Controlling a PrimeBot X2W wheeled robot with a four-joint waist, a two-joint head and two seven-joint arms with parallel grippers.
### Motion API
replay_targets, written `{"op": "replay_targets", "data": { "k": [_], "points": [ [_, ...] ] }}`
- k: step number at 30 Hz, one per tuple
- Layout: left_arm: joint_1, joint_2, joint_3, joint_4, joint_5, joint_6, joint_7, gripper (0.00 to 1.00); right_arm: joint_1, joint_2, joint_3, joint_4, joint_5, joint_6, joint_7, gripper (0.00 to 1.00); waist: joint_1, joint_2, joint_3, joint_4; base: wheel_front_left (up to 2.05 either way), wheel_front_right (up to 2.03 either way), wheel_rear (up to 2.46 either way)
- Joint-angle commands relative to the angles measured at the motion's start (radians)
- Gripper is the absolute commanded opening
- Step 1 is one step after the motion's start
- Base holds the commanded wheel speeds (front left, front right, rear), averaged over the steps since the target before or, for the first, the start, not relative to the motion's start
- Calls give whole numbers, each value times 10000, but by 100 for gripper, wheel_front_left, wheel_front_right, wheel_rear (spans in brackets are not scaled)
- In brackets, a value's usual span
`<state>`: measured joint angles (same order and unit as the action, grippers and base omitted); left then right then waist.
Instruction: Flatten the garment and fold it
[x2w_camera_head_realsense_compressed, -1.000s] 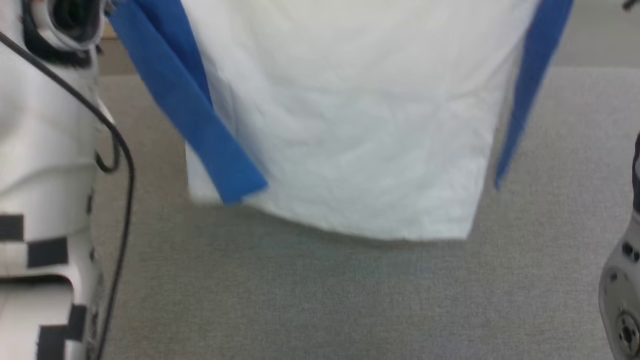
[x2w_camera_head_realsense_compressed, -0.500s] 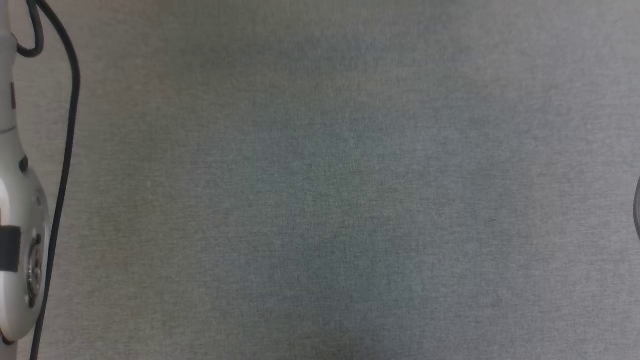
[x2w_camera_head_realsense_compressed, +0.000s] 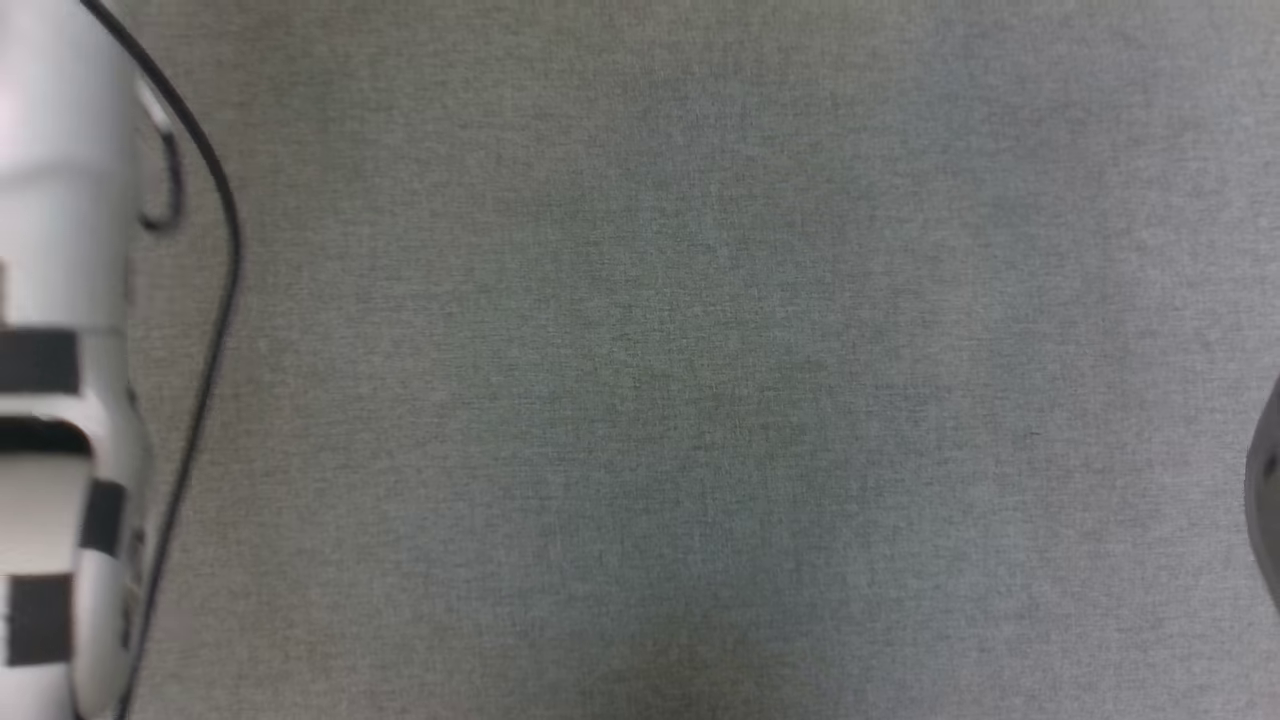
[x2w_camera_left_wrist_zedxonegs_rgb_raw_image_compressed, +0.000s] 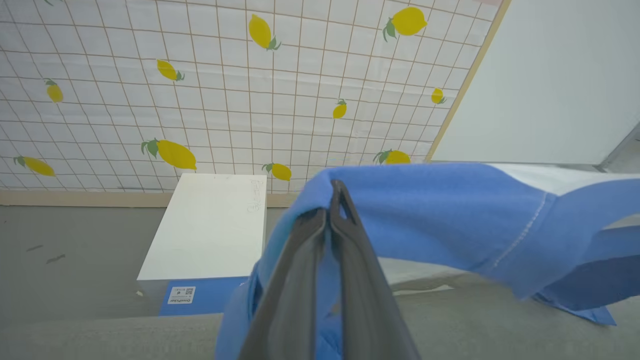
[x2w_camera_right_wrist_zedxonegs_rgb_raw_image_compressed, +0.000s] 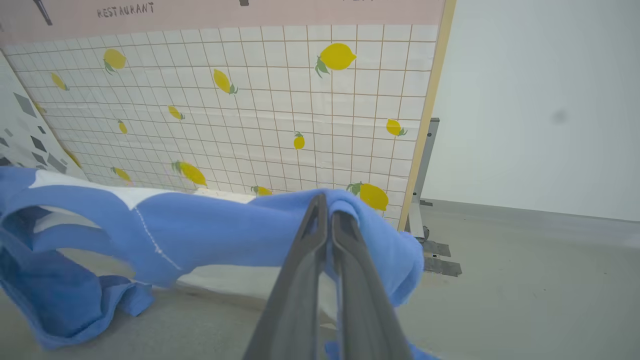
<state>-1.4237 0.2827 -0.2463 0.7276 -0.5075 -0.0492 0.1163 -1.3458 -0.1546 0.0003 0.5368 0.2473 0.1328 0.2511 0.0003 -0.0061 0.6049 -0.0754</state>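
Left wrist view showed the left pincer (x2w_camera_left_wrist_zedxonegs_rgb_raw_image_compressed: 331, 200) clamped tight on a bunched blue shoulder of the garment (x2w_camera_left_wrist_zedxonegs_rgb_raw_image_compressed: 450, 220). The cloth stretched away to the right of its fingers, and a blue sleeve drooped below that span. Right wrist view showed the right pincer (x2w_camera_right_wrist_zedxonegs_rgb_raw_image_compressed: 325, 205) likewise closed on blue fabric, with the shirt running off to the left of its fingers and a sleeve end apparently resting on the surface beneath. The step in hand looked like the flattening, since the shirt hung between the 2 pincers and was not yet laid out. The next move would probably call for lowering both pincers together with the span kept taut, so the white body landed smooth and neither sleeve tucked under. Head view gave the grey woven work surface (x2w_camera_head_realsense_compressed: 700, 400), with the pale left forearm (x2w_camera_head_realsense_compressed: 60, 300) and its black cable (x2w_camera_head_realsense_compressed: 215, 300) along one edge. Beyond both pincers' tips stood a lemon-print grid panel (x2w_camera_left_wrist_zedxonegs_rgb_raw_image_compressed: 225, 100). A white box (x2w_camera_left_wrist_zedxonegs_rgb_raw_image_compressed: 210, 225) lay on the grey floor (x2w_camera_left_wrist_zedxonegs_rgb_raw_image_compressed: 75, 250) left of the left pincer, and a plain white wall (x2w_camera_right_wrist_zedxonegs_rgb_raw_image_compressed: 525, 100) rose right of the right one.
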Motion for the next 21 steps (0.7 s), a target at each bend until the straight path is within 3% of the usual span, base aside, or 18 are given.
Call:
{"op": "replay_targets", "data": {
  "k": [1,8,14,21],
  "points": [
    [326,-12,-37,41,-127,-99,-118,0,466,-233,73,-149,171,-21,-215,0,-3,61,-585,278,0,0,0],
    [2872,-417,-406,-179,-639,-554,-565,0,3747,-580,130,-1180,1376,-21,-896,0,-3,61,-2474,644,0,0,0],
    [6158,-548,-532,-1375,-1352,-666,-692,0,7090,-445,-484,-2535,1855,-21,-912,0,-3,61,-4129,718,0,0,0],
    [10314,-532,-369,-3318,-2260,-36,-130,0,10811,260,-1362,-3860,1747,-21,182,0,-3,61,-5351,517,0,0,0]
  ]
}}
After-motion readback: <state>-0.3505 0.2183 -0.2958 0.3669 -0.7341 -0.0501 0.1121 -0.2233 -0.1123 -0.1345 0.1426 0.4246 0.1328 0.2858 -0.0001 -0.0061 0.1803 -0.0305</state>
